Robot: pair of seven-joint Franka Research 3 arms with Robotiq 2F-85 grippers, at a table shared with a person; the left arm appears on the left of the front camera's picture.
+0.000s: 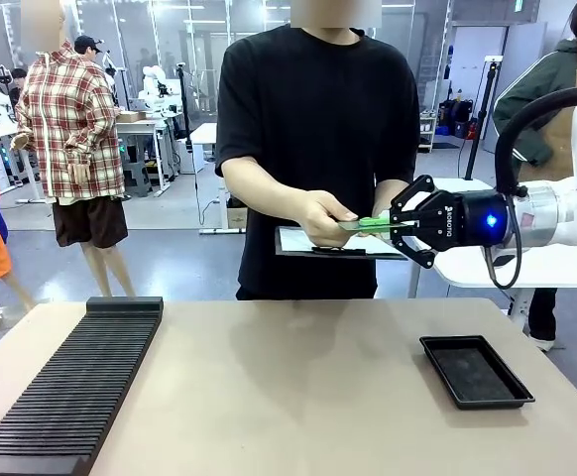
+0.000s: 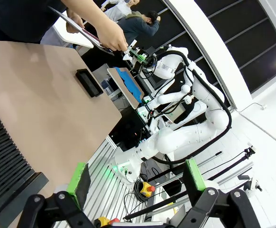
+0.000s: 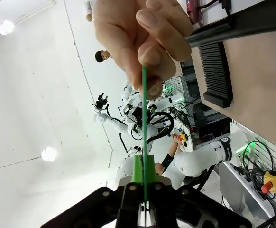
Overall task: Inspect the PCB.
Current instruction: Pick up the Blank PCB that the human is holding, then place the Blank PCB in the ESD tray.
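Green thin flat circuit board (image 1: 366, 224), edge-on at frame centre, pinched between right gripper (image 1: 396, 225) pads and person's hand (image 1: 320, 216). Left gripper (image 2: 137, 176) fingers spread wide.

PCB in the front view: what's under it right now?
Below and behind it, a clipboard with white paper. The person's hand covers one end of the PCB; the jaws of the right gripper cover the other.
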